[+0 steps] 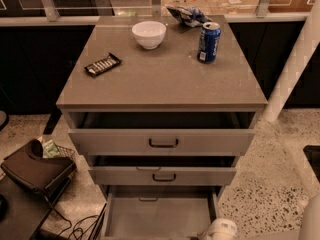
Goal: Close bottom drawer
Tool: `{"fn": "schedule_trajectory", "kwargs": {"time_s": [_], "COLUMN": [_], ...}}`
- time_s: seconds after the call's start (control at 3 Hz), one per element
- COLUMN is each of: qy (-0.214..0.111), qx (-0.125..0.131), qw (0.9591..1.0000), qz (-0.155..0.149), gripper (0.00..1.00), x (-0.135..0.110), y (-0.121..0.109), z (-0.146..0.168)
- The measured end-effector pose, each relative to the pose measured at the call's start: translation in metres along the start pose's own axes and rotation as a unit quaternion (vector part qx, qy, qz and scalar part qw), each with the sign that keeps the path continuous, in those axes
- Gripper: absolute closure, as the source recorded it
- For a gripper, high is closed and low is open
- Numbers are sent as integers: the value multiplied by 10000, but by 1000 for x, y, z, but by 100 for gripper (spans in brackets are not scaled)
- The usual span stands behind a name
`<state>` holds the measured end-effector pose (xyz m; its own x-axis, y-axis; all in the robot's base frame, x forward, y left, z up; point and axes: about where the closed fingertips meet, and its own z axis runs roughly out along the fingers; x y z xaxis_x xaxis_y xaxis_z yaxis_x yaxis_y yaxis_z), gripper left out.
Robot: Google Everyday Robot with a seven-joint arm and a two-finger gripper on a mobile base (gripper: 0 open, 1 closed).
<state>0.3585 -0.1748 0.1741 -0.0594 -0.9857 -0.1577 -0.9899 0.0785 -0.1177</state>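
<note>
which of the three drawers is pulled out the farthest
The bottom drawer: its grey inside lies wide open to view, while the middle drawer and top drawer show only narrow dark gaps. The gripper sits at its near right corner.

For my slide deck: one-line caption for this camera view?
Grey cabinet, all three drawers open; bottom drawer pulled out farthest, gripper low beside its front corner.

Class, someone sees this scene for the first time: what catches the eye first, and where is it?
All three drawers of the grey cabinet stand open, the bottom drawer farthest out. On top sit a white bowl and a blue can. The robot's white tool shows at the lower edge, by that drawer's right side.
</note>
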Motion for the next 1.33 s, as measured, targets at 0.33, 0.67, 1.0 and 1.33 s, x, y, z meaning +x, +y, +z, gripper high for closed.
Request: {"fn": "schedule_trajectory", "kwargs": {"time_s": [0.33, 0.67, 1.0, 1.33], "qy": [-3, -6, -9, -9], "qx": [-9, -18, -27, -28], "qw": [10000, 10000, 10000, 10000], "qz": [0, 0, 0, 0], "gripper": [62, 87, 100, 100], "x": [0, -1, -1, -1], "y": [1, 2, 3, 3], "z": [1, 1, 2, 2]}}
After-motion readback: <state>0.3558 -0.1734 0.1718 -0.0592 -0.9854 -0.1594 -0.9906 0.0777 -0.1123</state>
